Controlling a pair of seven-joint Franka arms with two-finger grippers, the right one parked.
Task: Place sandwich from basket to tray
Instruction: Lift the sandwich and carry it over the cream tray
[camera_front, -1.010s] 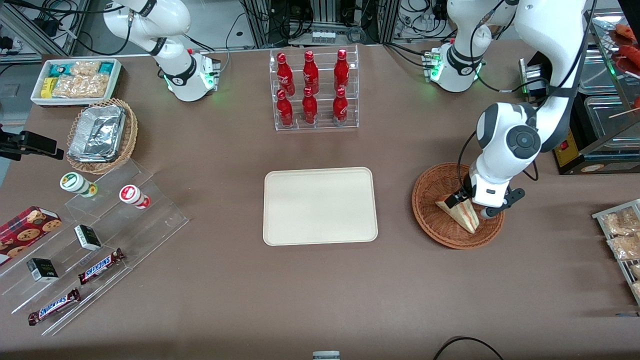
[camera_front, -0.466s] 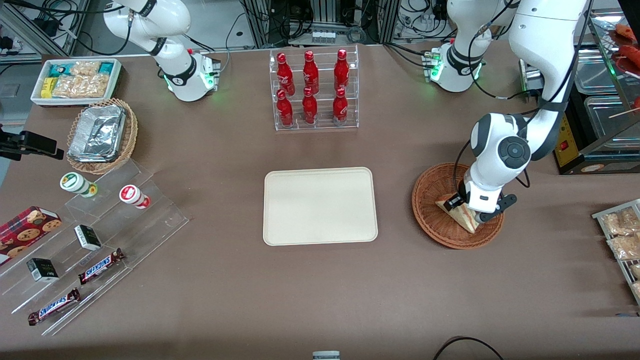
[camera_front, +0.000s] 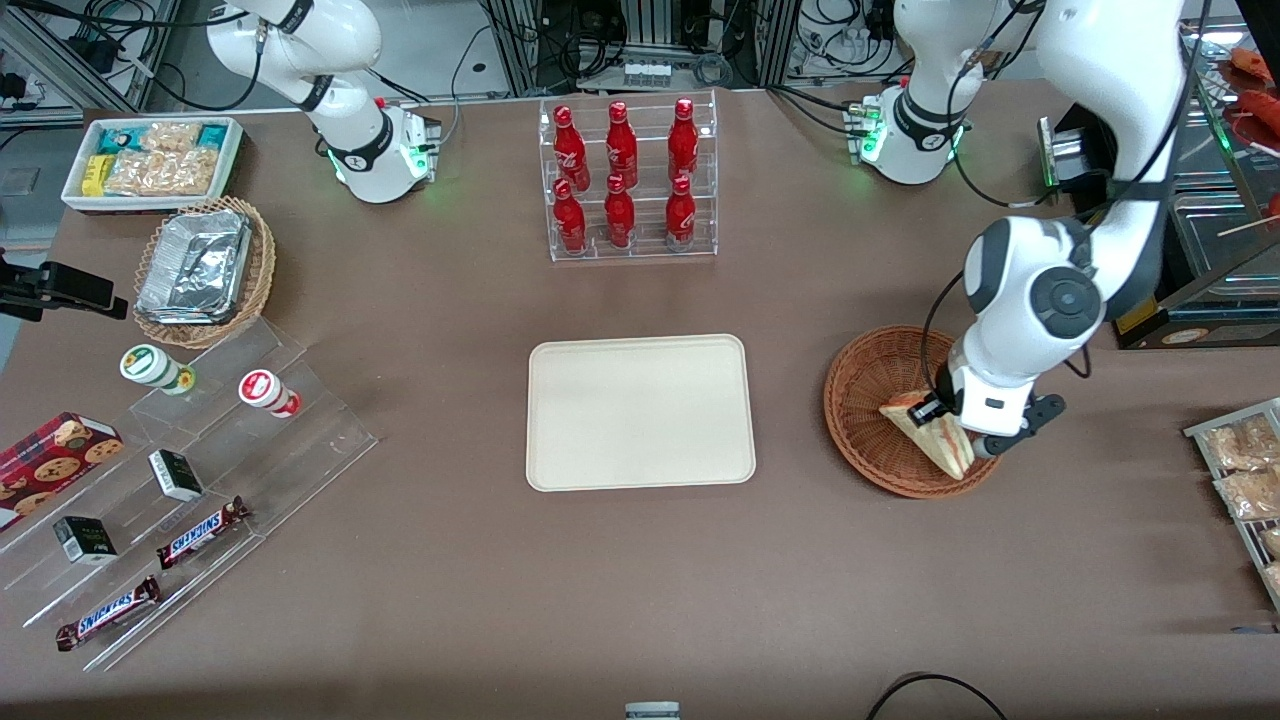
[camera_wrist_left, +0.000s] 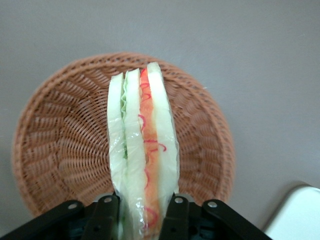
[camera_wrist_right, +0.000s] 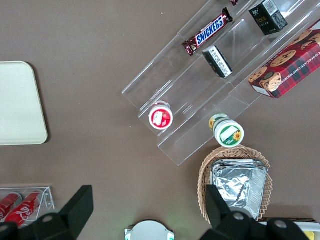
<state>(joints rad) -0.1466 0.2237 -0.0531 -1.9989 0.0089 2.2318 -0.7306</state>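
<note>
My left gripper (camera_front: 950, 425) is closing on the sandwich (camera_front: 938, 442), a wrapped wedge of pale bread with red-orange and green layers, which rests in the reddish-brown wicker basket (camera_front: 862, 400). In the left wrist view the sandwich (camera_wrist_left: 142, 150) sits between the two black fingers (camera_wrist_left: 175, 212), cut side up, with the basket (camera_wrist_left: 55, 145) below it. The cream-beige tray (camera_front: 640, 412) lies flat at the table's middle, beside the basket toward the parked arm's end. A corner of the tray (camera_wrist_left: 300, 212) shows in the left wrist view, and part of the tray (camera_wrist_right: 20, 102) in the right wrist view.
A clear rack of red bottles (camera_front: 628, 180) stands farther from the camera than the tray. A tan wicker basket with a foil container (camera_front: 200, 270), a white snack box (camera_front: 150, 160) and acrylic shelves with snacks (camera_front: 190, 480) lie toward the parked arm's end. Packets on a rack (camera_front: 1240, 470) sit at the working arm's end.
The gripper was open and is now closing on the sandwich in the basket, having shifted slightly nearer the camera.
</note>
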